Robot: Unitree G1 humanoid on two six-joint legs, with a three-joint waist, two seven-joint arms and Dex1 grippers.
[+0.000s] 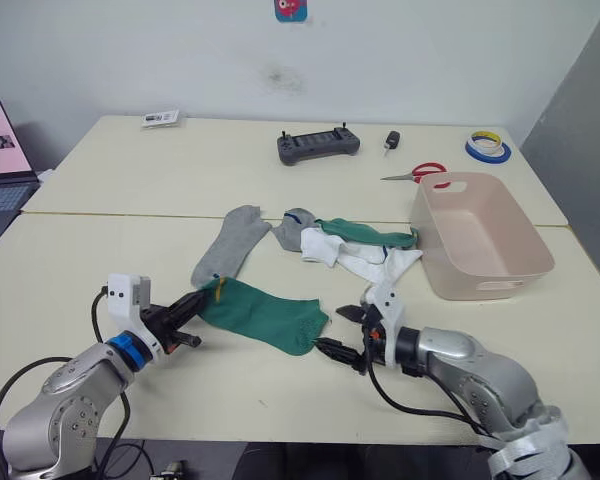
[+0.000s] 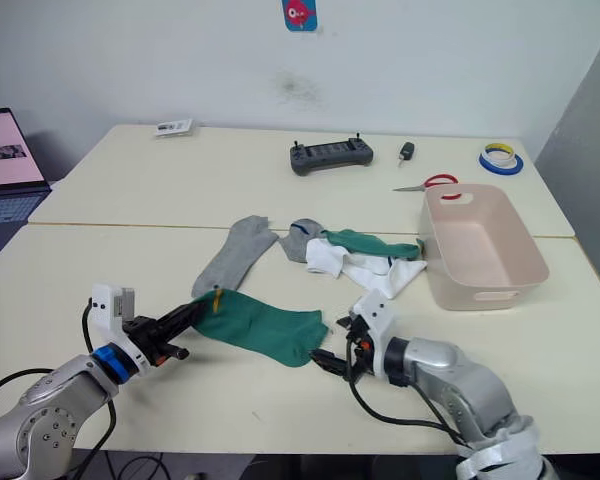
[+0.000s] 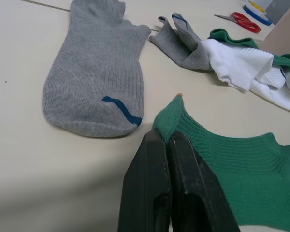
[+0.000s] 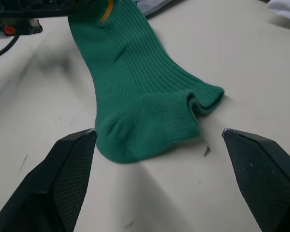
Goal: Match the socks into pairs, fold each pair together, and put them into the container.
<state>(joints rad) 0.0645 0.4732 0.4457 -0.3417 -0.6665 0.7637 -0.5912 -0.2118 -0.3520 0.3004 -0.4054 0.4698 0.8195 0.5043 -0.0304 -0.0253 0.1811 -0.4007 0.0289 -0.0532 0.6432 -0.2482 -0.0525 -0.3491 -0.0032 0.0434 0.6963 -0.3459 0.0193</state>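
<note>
Head views: socks on worktop point(image 1: 100, 260) ahead of both arms; pink container point(image 1: 480, 235) at right, beside the sock heap point(image 1: 355, 245). Left gripper point(image 1: 192, 305) clamped on green sock point(image 1: 265, 313) toe. Right wrist view: right gripper point(image 4: 159, 164) spread wide, empty, straddling the sock's cuff end.

Container point(image 1: 480, 238) right of socks point(image 1: 320, 245)

A grey sock lies left of the sock heap point(image 1: 355, 245); container point(image 1: 480, 235) walls its right.
</note>
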